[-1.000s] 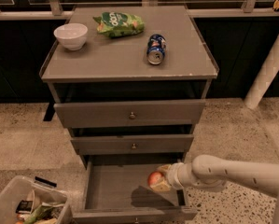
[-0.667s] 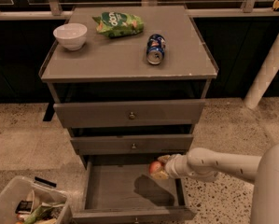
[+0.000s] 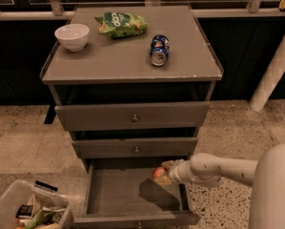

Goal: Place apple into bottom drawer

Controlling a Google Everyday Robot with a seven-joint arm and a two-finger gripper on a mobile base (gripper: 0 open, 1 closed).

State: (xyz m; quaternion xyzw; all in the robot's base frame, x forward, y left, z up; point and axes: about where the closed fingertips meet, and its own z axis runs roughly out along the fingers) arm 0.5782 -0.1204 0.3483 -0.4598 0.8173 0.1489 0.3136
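Clutter fills a plastic bin (image 3: pixel 27 209) on the floor at the near left. Just beyond it the bottom drawer (image 3: pixel 118 194) stands pulled out, its grey tray bare. Over the tray's right rear corner the hand (image 3: pixel 164 171) reaches in from the right, pinching the apple (image 3: pixel 157 173). The fruit sits at the hand's tip, on the side toward the drawer's middle, and throws a shadow on the tray below, so it hangs above rather than rests. The coming move, I judge, is straight down, then release. Behind, the middle drawer (image 3: pixel 135 148) and top drawer (image 3: pixel 132 117) are closed. On the worktop (image 3: pixel 108 61) lie a blue can (image 3: pixel 159 50), a white bowl (image 3: pixel 72 36) and a green bag (image 3: pixel 120 24).
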